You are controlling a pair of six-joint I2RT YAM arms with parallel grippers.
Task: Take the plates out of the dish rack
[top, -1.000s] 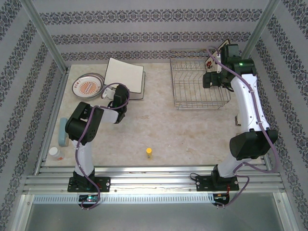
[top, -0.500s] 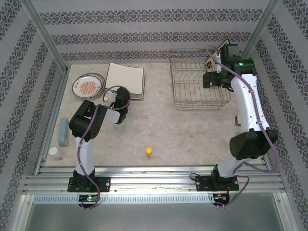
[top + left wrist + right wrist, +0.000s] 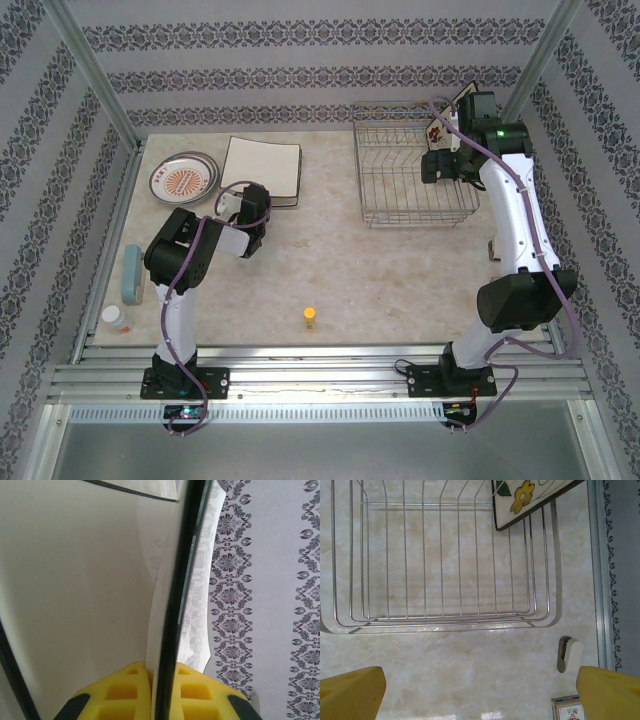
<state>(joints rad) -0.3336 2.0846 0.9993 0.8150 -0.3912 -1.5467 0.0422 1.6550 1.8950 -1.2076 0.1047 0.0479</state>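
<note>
table | left claw clamps square plate, now lower | right claw agape by dish rack, unmoved

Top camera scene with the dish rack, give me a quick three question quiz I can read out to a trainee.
1. True or false: every plate is already out of the dish rack.
2. Pick one. The left hand is: A) open, holding nothing; B) shut on the dark rim of a square plate; C) shut on a cup.
3. Fill in: the right hand hangs ___ over the rack, holding nothing.

Key
1. False: a flowered plate leans in the rack's corner.
2. B
3. open
</note>
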